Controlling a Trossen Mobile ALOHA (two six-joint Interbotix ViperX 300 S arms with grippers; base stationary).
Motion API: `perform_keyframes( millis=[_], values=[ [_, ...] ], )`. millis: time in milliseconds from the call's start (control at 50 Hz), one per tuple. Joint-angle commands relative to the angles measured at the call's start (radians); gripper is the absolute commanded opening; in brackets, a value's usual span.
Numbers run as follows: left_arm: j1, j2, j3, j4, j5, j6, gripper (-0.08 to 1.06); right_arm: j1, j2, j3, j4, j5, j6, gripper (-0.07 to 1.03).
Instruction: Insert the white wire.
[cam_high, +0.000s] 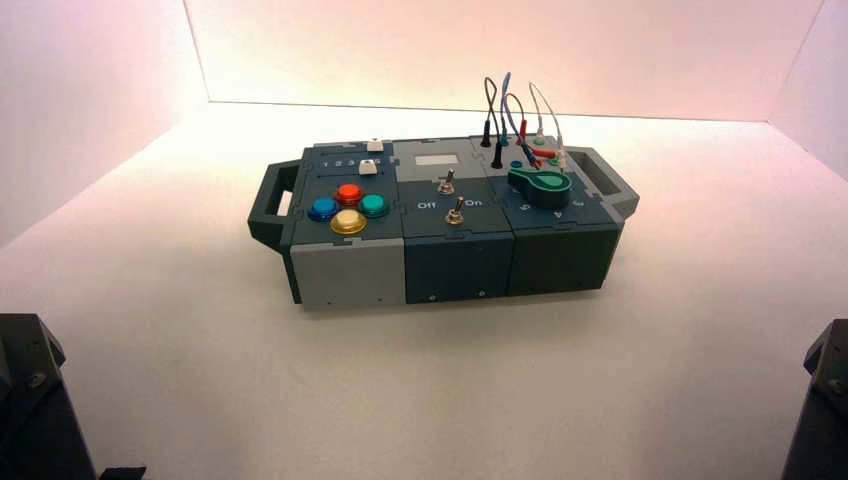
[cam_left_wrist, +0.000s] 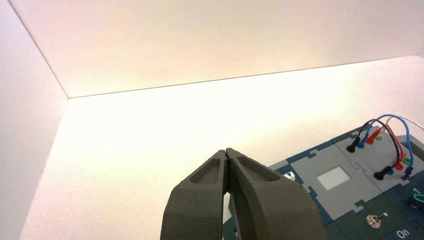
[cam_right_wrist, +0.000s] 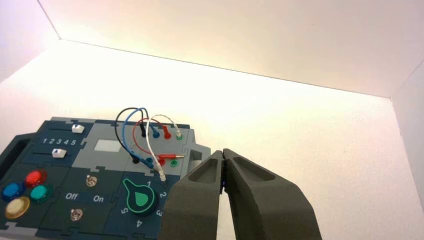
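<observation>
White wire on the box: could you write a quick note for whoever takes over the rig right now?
Left pincer: shut, empty, at the near left, away from the box.
Right pincer: shut, empty, at the near right, also away from it.
White wire: arches over the box's far right panel.
Done: one end stands at the green socket in the far row.
Left: its other plug is loose near the green knob; it probably belongs in the open near-row green socket.
</observation>
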Motion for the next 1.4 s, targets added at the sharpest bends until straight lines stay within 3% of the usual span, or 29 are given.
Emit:
perform_keyframes(
  millis=[20,500,740,940,1100,1400],
  values=[
    [0.003,-0.008,-0.008,0.002,-0.011,0.000,-0.03,-0.003,0.006,-0.012,0.003,-0.011,0.005,-0.02],
    [0.003,-0.008,-0.009,0.002,-0.011,0.000,-0.03,-0.003,0.026,-0.034,0.041,0.025,0.006,-0.02],
    [0.003,-0.008,-0.023,0.002,0.037,0.000,-0.03,-0.002,0.041,-0.061,0.109,0.061,-0.008,-0.02],
    [0.003,-0.005,-0.074,0.003,0.140,0.000,-0.03,0.003,0.087,-0.103,0.120,0.146,-0.025,-0.02],
    [0.003,0.011,-0.100,0.003,0.206,0.002,-0.03,0.005,0.140,-0.144,0.120,0.233,-0.066,-0.02],
    [-0.003,0.032,-0.137,0.003,0.298,0.009,-0.03,0.005,0.276,-0.255,0.127,0.373,-0.075,-0.01]
  ],
)
